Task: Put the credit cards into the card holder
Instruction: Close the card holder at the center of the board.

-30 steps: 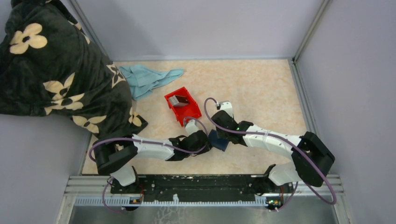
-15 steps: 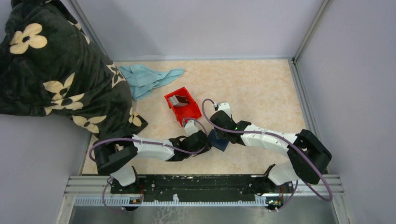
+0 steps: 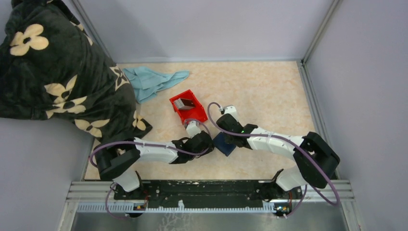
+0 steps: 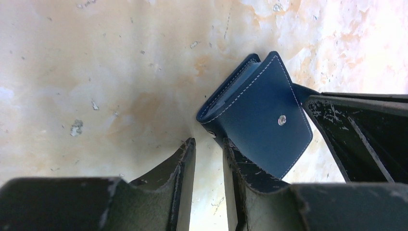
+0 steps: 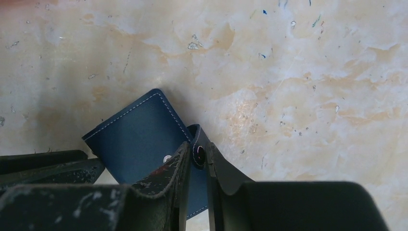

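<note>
Blue wallet (image 4: 260, 120) on table (image 3: 269, 96), right gripper (image 5: 197, 147) pinching its snap tab, left gripper (image 4: 208, 143) narrow, empty, just left of wallet, cards (image 3: 184, 102) in red bin (image 3: 197, 115) farther back

card holder (image 3: 224, 143) on table (image 3: 269, 91), bin (image 3: 197, 119) behind it, cards (image 3: 184, 102) seemingly inside

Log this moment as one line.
right gripper pinching card holder tab | left gripper narrowly open, empty | credit cards in red bin
</note>
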### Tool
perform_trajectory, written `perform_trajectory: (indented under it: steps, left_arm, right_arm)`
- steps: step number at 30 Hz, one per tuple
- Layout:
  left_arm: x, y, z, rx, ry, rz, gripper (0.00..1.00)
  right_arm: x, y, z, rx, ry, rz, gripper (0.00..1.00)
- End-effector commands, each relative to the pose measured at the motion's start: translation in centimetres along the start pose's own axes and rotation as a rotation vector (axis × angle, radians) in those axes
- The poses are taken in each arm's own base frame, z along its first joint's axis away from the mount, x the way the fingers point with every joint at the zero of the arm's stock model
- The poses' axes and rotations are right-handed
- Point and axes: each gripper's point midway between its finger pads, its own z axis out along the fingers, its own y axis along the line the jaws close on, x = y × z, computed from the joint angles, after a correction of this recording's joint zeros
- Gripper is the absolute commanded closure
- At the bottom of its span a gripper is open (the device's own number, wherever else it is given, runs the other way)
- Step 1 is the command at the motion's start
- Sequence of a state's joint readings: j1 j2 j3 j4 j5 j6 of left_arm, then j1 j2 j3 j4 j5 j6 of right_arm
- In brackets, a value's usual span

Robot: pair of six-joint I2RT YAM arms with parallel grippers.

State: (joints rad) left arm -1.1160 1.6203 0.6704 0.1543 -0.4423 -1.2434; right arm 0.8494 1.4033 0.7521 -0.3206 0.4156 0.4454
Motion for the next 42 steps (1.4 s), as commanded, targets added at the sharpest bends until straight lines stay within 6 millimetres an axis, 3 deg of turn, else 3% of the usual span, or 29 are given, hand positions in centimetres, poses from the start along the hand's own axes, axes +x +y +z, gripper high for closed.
perform_trajectory:
  steps: [1, 20, 34, 42]
  left_arm:
    - [0.0, 5.6, 0.3, -0.169, 0.005, 0.093, 0.65]
    - [-0.9, 4.2, 2.7, -0.159, -0.003, 0.124, 0.65]
    - [-0.7, 4.5, 2.8, -0.166, 0.003, 0.117, 0.65]
    - [-0.7, 4.6, 2.9, -0.169, 0.005, 0.115, 0.65]
  right_arm:
    - [-2.8, 0.9, -0.8, -0.041, -0.065, 0.038, 0.82]
    - [-2.0, 2.3, -1.6, -0.116, -0.050, 0.068, 0.81]
    - [-0.6, 2.3, -1.4, -0.115, -0.021, 0.061, 0.94]
    - [0.4, 2.2, -1.0, -0.112, -0.001, 0.056, 0.95]
